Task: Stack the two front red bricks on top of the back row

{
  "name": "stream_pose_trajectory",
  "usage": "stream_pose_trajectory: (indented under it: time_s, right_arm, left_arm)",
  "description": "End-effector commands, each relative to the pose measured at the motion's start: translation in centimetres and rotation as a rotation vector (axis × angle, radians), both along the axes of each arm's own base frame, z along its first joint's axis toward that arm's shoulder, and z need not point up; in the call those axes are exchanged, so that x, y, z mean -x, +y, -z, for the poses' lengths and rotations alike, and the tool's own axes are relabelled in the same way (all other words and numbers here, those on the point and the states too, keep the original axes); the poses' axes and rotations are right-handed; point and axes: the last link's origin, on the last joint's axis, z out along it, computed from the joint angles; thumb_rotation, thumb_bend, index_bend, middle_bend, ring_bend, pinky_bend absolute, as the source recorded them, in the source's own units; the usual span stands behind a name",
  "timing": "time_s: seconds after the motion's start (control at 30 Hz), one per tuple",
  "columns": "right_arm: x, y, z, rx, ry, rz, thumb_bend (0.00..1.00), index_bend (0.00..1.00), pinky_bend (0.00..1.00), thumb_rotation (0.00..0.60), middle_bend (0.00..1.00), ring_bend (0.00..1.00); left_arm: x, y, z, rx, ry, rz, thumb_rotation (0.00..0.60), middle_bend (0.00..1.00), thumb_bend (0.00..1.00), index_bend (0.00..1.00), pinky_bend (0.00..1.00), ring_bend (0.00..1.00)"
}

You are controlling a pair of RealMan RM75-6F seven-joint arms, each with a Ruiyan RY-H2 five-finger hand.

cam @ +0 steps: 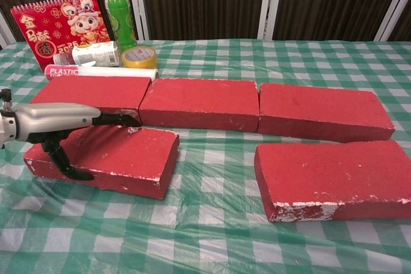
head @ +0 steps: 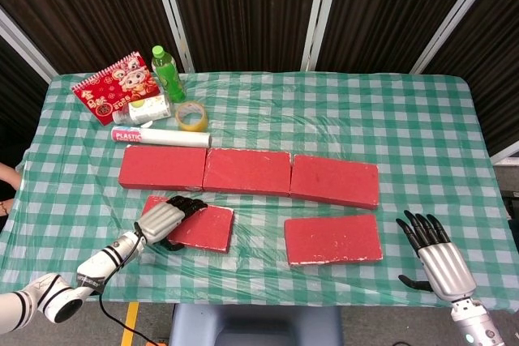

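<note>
The left hand [cam: 61,123] grips the front-left red rectangular brick [cam: 122,158], fingers over its top and thumb against its near side, holding it askew on the green-checked plastic-covered table [head: 324,119] just before the back row of three red bricks [head: 247,174]. The right hand [head: 438,261] hovers empty with fingers spread, right of the other front red brick [head: 332,238].

place: robot test room, not a home | table [head: 422,119]: green check cloth under clear plastic film | backdrop: dark ribbed panels [head: 243,6] in white frames | props: red calendar [cam: 58,24], green bottle [cam: 119,11], tape roll [cam: 139,58] grouped at one corner
</note>
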Motion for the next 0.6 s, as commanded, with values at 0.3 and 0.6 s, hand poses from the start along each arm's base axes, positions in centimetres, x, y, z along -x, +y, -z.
stream_pose_trajectory:
  time_s: [0.3,0.6]
  right_arm:
    - [0.0,0.0,0.1,-0.003,0.003,0.001,0.13,0.00,0.00,0.600,0.00,0.00]
    - [0.0,0.1,0.0,-0.007,0.000,-0.001,0.13,0.00,0.00,0.600,0.00,0.00]
  left_arm:
    - [-0.2,-0.3,-1.2,-0.042,-0.023,0.028,0.600,0.48,0.30,0.00,0.45,0.42]
    - [-1.2,-0.8,-4.1,-0.123,-0.084,0.047,0.600,0.51,0.30,0.00,0.47,0.45]
